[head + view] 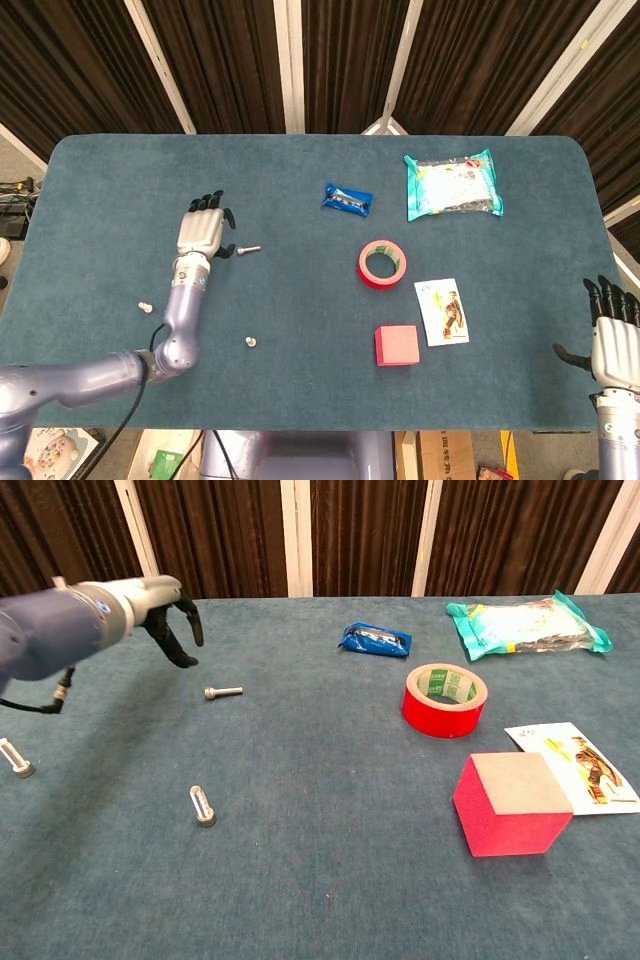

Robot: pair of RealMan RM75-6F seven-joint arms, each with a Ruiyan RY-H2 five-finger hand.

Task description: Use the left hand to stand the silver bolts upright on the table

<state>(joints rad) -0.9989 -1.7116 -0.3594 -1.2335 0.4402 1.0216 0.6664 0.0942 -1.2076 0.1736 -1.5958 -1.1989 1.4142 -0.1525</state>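
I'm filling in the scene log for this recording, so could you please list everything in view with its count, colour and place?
silver bolts: three; one lying flat just right of the left hand, two upright, one near the left edge, one toward the front.
blue packet: one, blue, centre back.
wipes pack: one, teal and clear, back right.
tape roll: one, red, green inside, centre right.
foam block: one, red-pink, front of the tape.
playing card: one, white, right of the block.
table: one, dark teal.
left hand: open, beside the lying bolt.
right hand: open, front right edge.
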